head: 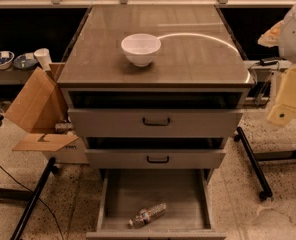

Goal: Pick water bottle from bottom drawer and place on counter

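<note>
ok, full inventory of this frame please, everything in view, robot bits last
bottom drawer: 1, grey, pulled open, lowest
water bottle: 1, clear with white cap, lying inside it near the front
upper drawers: 2, grey, black handles, above it
counter: 1, glossy brown-grey, cabinet top
bowl: 1, white, on the counter
cardboard box: 1, brown, floor left of cabinet
gripper: 1, cream, right edge beside the counter, away from the water bottle
</note>
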### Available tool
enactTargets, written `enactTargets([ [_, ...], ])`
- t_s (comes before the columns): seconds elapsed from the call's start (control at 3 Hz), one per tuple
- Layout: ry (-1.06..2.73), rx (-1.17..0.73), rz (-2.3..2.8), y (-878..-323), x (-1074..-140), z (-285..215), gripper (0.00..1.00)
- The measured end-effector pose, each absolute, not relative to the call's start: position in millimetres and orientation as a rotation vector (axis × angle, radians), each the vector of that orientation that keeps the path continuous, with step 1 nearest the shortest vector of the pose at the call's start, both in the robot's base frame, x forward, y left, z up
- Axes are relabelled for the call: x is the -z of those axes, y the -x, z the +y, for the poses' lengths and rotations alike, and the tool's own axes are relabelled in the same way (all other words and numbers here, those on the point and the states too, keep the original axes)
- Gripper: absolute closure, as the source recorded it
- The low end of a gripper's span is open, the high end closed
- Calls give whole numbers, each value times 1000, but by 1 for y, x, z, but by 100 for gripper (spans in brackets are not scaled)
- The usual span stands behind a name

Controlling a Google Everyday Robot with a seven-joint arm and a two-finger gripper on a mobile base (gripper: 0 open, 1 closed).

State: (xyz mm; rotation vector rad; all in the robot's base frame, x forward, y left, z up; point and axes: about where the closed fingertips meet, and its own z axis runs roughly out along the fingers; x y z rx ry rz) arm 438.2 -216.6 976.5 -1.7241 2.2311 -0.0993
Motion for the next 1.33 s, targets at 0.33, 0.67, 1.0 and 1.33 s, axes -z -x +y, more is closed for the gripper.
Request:
enactTargets([
  [0.33,1732,124,2213,-437,-979,-214,0],
  [0.67,1800,134,2169,-438,-967,-206,0],
  [1.0,1924,125,2112,-441,-937,-194,0],
  [1.33,2146,129,1998,-439,-895,-180,0],
])
